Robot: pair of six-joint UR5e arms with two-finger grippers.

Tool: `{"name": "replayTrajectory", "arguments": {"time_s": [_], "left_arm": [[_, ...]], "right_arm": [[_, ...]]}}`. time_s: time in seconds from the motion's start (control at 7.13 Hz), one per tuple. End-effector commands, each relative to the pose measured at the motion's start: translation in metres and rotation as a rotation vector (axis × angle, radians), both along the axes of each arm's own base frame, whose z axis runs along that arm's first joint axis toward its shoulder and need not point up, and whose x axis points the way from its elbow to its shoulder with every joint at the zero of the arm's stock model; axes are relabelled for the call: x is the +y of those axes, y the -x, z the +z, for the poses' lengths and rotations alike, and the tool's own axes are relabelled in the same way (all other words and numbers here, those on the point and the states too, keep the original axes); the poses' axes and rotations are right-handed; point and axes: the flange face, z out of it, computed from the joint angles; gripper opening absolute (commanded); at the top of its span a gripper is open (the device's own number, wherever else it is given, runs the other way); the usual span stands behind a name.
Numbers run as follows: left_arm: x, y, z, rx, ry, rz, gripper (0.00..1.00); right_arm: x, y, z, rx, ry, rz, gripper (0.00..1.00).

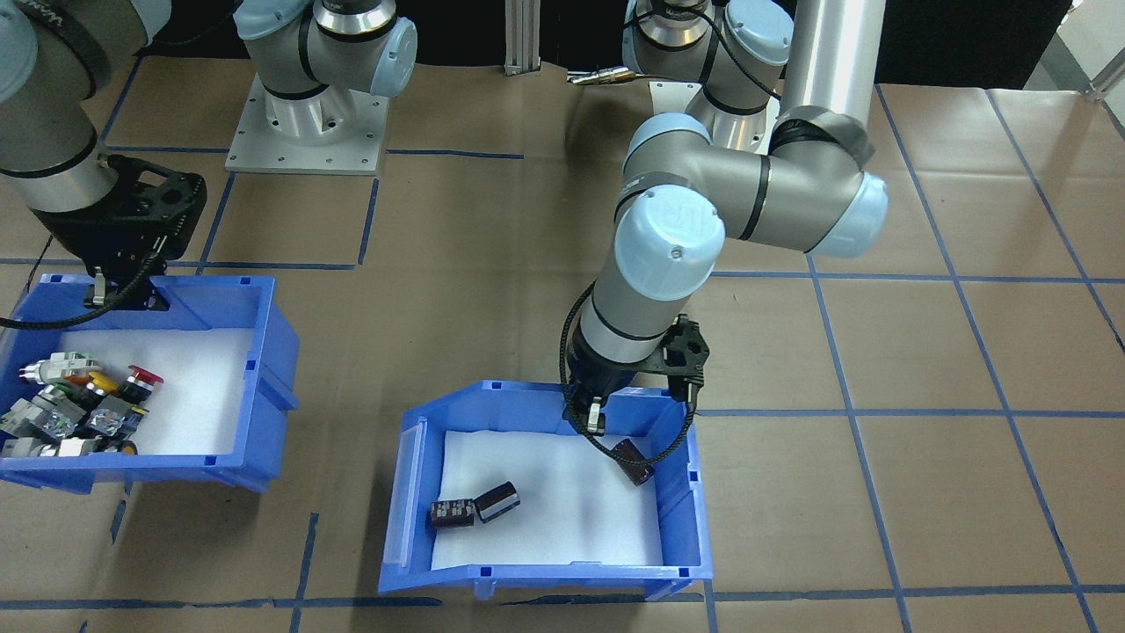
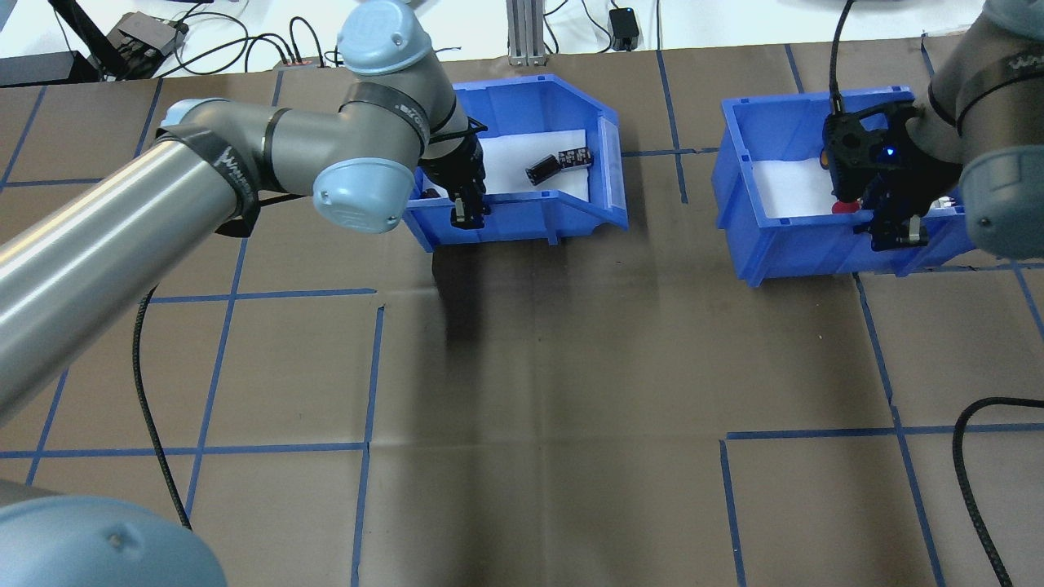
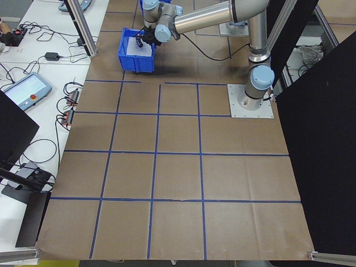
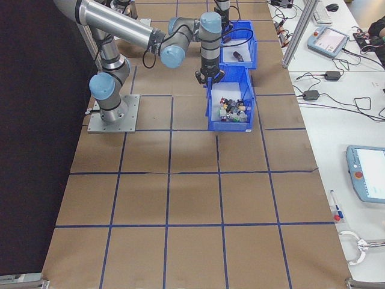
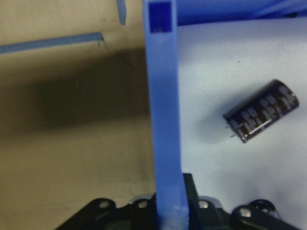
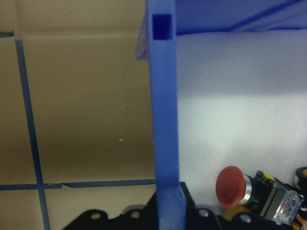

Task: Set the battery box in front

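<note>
The battery box [image 1: 527, 576] is a blue bin with a white foam liner and three dark cylinders [image 1: 497, 501] lying in it. It also shows in the overhead view, battery box [image 2: 522, 224]. My left gripper [image 1: 596, 420] straddles the wall on the robot's side and is shut on it. In the left wrist view that wall [image 5: 163, 120] runs straight into the jaws, with one cylinder [image 5: 261, 117] on the foam beside it. My right gripper [image 2: 895, 236] is shut the same way on the near wall of the other blue bin [image 2: 783, 253].
The other bin [image 1: 220, 466] holds several colourful push-button switches, among them a red mushroom button [image 6: 230, 186]. The brown table [image 2: 530, 391] carries a grid of blue tape. The two arm bases [image 1: 308, 132] stand at the robot's side. Cables and devices lie beyond the far edge.
</note>
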Motion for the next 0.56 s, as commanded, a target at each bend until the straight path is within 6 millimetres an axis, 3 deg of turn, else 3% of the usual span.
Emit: {"name": "replayTrajectory", "arguments": {"time_s": [0.0,0.14,0.28,0.42], "left_arm": [[-0.007,0.028,-0.013,0.01,0.016,0.03,0.0],[-0.005,0.03,-0.012,0.009,0.018,0.022,0.04],[-0.002,0.034,-0.013,-0.001,0.009,0.014,0.37],[-0.001,0.034,-0.014,-0.006,0.005,0.017,0.99]], "right_arm": [[0.027,-0.006,-0.006,0.004,-0.014,0.004,0.0],[0.046,-0.013,-0.012,0.003,-0.023,0.008,0.0],[0.07,-0.02,-0.022,0.001,-0.037,0.008,0.0],[0.097,-0.028,-0.033,-0.004,-0.05,0.007,0.0]]}}
